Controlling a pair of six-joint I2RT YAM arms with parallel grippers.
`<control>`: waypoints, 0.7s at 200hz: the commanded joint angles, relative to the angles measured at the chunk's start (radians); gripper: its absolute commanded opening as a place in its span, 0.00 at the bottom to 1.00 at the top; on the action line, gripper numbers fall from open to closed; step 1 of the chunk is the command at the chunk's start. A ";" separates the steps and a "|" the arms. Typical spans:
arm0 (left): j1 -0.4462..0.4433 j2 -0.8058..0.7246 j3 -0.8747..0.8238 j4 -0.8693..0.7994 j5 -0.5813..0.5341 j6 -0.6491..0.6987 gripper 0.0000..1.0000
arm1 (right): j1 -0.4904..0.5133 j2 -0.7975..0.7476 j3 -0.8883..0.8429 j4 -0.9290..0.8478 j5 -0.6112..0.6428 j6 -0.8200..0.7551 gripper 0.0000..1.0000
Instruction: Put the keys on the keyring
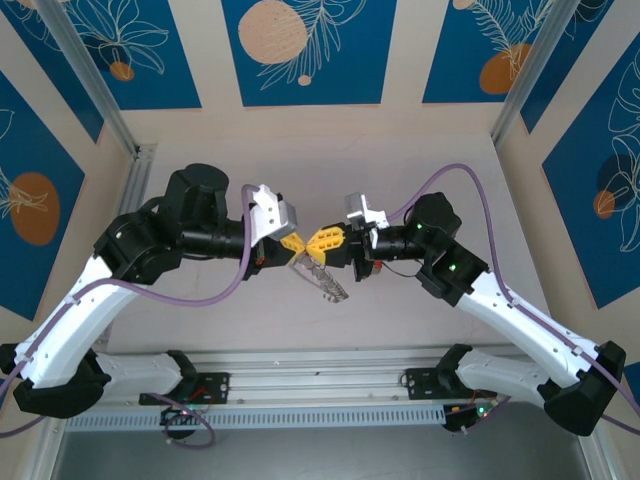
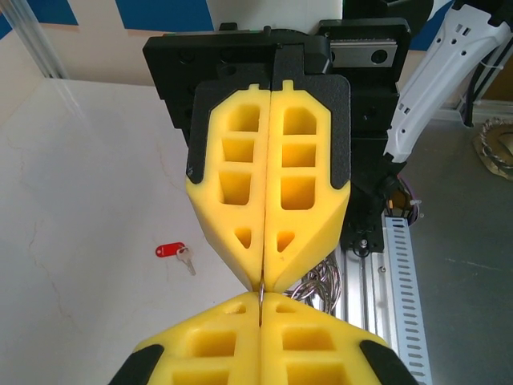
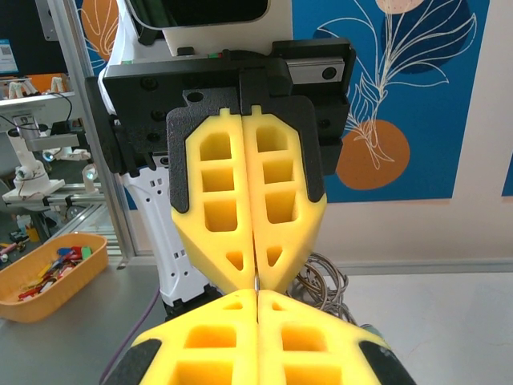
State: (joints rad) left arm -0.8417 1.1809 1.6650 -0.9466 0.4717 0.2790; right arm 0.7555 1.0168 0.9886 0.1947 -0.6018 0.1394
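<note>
The left gripper (image 2: 260, 311) is closed tight. Its yellow pads press together, with a thin sliver of metal wire caught at their very tip. Nose to nose with it, the right gripper (image 2: 264, 281) is closed just as tight on the same wire. Both therefore pinch the keyring (image 2: 322, 282) at almost one spot, and the rest of its loops hang just behind and to the right of the meeting tips. From above, the keyring droops beneath the two tips.

The red key (image 2: 170, 250) lies flat on the table (image 1: 420, 160), down under the right arm and well apart from the keyring. No key looks threaded yet.

The step in hand seems to be settling a shared hold on the keyring before one gripper goes for a key. The wire is thin and sits only on the last bit of the pads, so any pull should be slow and straight. A twist would likely let it slip out. One gripper should let go only once the other's hold looks sure. The keyring is best kept hanging free, with its loops clear of the pads.
</note>
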 commanded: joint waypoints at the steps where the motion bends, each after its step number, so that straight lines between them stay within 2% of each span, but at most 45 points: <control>1: 0.004 -0.009 0.017 -0.005 0.053 0.012 0.00 | 0.003 -0.001 0.003 0.034 0.046 0.010 0.00; 24: 0.005 -0.018 0.010 0.006 0.013 0.006 0.00 | 0.005 -0.011 0.017 -0.046 0.087 -0.017 0.26; 56: 0.006 -0.026 -0.011 0.025 -0.011 0.002 0.00 | 0.005 -0.069 0.014 -0.149 0.161 -0.066 0.50; 84: 0.006 -0.034 -0.024 0.037 -0.028 0.003 0.00 | -0.016 -0.149 -0.012 -0.228 0.232 -0.075 0.54; 115: 0.006 -0.049 -0.054 0.065 -0.029 0.012 0.00 | -0.067 -0.241 -0.069 -0.320 0.348 -0.045 0.55; 140: 0.006 -0.044 -0.069 0.071 -0.040 0.021 0.00 | -0.149 -0.210 -0.069 -0.466 0.459 0.032 0.55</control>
State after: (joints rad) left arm -0.8406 1.1530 1.6085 -0.9268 0.4397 0.2829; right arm 0.6670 0.7700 0.9352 -0.0937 -0.2947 0.0986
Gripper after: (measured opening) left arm 0.054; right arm 0.549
